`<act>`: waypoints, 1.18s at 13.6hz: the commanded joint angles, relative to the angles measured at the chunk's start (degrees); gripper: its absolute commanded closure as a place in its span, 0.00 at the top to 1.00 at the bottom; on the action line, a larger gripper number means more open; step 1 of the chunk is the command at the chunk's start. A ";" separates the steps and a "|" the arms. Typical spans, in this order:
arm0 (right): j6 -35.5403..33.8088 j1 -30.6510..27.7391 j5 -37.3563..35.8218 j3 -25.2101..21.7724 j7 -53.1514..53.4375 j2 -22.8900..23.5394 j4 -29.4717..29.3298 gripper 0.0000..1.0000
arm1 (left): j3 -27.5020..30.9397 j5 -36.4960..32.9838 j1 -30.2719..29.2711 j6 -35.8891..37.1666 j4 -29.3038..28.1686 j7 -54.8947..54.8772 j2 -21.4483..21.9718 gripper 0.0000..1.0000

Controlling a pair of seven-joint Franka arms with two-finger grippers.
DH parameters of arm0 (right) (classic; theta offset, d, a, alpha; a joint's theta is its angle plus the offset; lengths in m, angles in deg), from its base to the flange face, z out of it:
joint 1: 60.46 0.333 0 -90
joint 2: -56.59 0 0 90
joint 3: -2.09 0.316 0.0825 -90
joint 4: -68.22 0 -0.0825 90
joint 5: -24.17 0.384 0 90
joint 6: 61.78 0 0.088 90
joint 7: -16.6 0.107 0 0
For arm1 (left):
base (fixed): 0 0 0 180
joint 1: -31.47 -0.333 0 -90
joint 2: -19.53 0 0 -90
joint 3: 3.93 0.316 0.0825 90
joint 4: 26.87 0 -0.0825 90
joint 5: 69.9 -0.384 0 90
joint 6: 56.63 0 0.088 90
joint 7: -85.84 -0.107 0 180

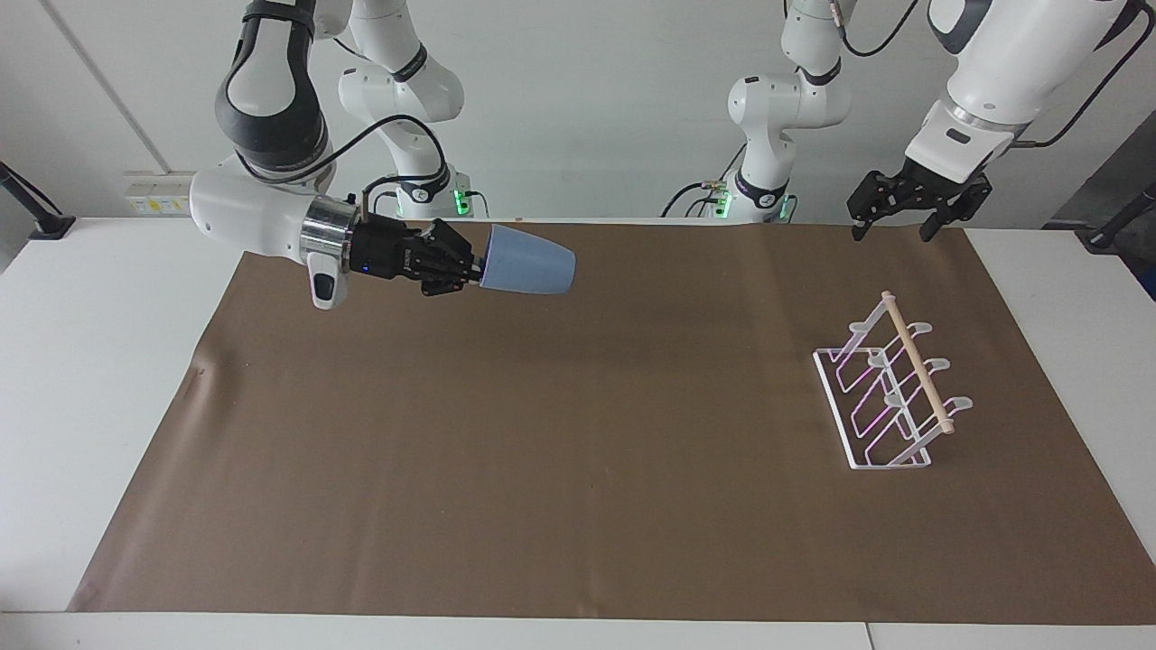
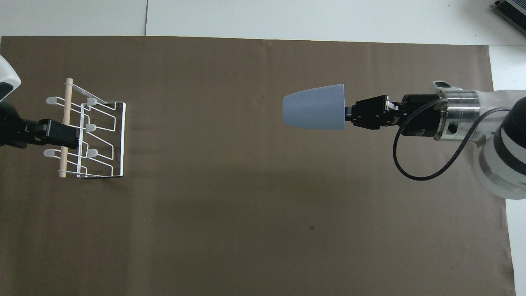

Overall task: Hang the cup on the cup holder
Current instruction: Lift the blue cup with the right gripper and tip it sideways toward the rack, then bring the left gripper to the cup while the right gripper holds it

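My right gripper (image 1: 471,265) is shut on the rim of the light-blue cup (image 1: 528,260) and holds it on its side in the air over the brown mat, base pointing toward the left arm's end. In the overhead view the cup (image 2: 314,107) sticks out from the right gripper (image 2: 347,113). The white wire cup holder (image 1: 890,388) with its wooden rod stands on the mat at the left arm's end, and it also shows in the overhead view (image 2: 92,135). My left gripper (image 1: 891,227) is open and empty, high over the holder's rod (image 2: 61,134), and waits.
A brown paper mat (image 1: 578,487) covers most of the white table (image 1: 99,361). A dark device (image 2: 511,11) lies at the table's corner farthest from the robots, at the right arm's end.
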 commanded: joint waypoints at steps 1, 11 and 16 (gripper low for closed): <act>0.97 1.08 7.80 0.08 -1.12 -1.78 3.89 0.00 | 0.03 -0.02 0.62 -0.28 -0.87 3.99 0.95 1.00; 14.15 13.04 19.94 0.08 -1.12 -1.86 6.09 0.00 | -0.58 27.37 0.62 -7.55 0.01 37.80 0.07 1.00; 14.68 14.97 26.37 0.08 -1.21 -0.72 6.62 0.00 | -5.32 37.32 0.71 -17.14 -0.78 61.88 -0.37 1.00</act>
